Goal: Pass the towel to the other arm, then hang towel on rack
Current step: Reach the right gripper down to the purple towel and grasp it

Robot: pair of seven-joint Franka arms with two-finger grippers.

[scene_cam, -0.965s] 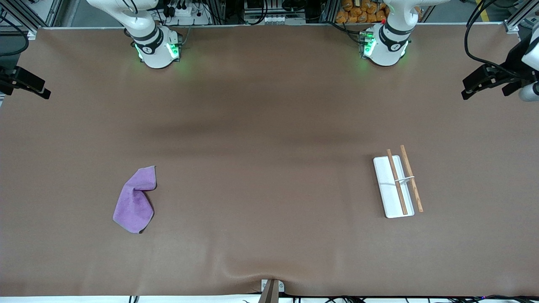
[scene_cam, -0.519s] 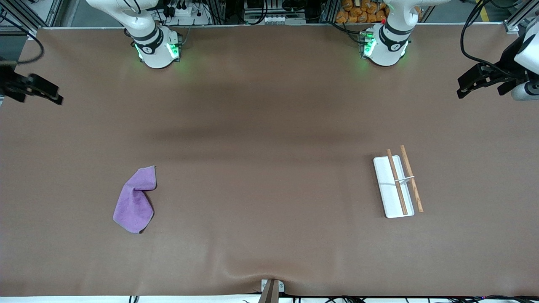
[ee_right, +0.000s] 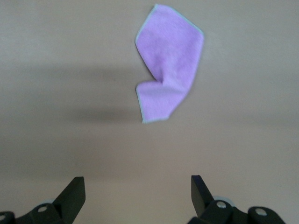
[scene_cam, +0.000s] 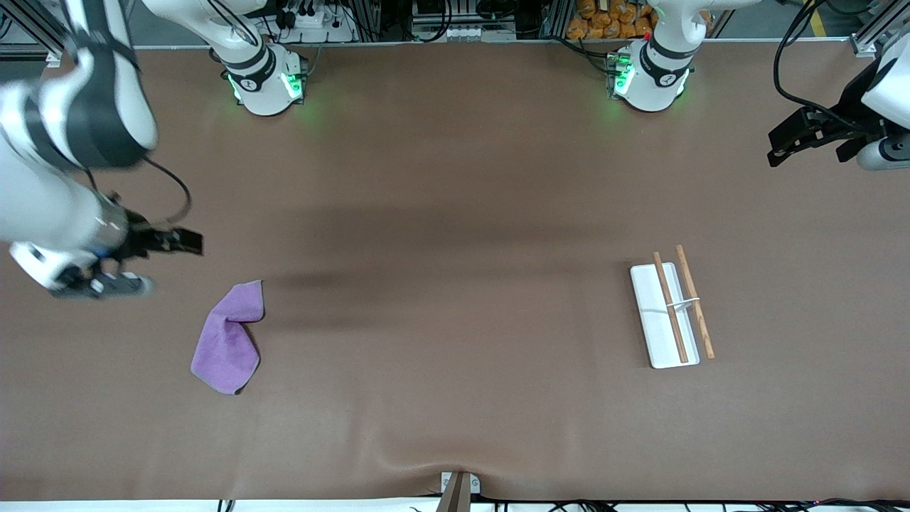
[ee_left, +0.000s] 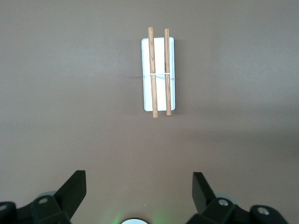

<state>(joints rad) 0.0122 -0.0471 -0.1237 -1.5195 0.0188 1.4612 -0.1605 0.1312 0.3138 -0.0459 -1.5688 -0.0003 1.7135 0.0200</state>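
Right wrist view has the right gripper (ee_right: 136, 196) with its jaws spread wide and empty, above bare tabletop (ee_right: 56, 70), with the towel (ee_right: 169, 63) lying flat ahead of them. Left wrist view shows the left gripper (ee_left: 138, 189) also parted wide, holding nothing, with the rack (ee_left: 158, 72) on the tabletop ahead.

Only the front view shows both things at once: the towel (scene_cam: 229, 338) toward the right arm's end of the tabletop (scene_cam: 455, 213), the rack (scene_cam: 670, 311) well apart toward the left arm's end. There the right gripper (scene_cam: 186, 241) is blurred, in the air just beside the towel's upper corner; the left gripper (scene_cam: 780, 142) hangs over the tabletop's edge at its own end. The wrist views alone show the jaws' gap clearly.

A brown matte cover spans the tabletop, slightly rippled at the camera edge. Along the top stand both arm bases, lit green, with cables and metal framing.

The towel is lilac and fuzzy, one corner folded over. The rack is a white rounded rectangle carrying two thin wooden rods joined by a thin white crosspiece.
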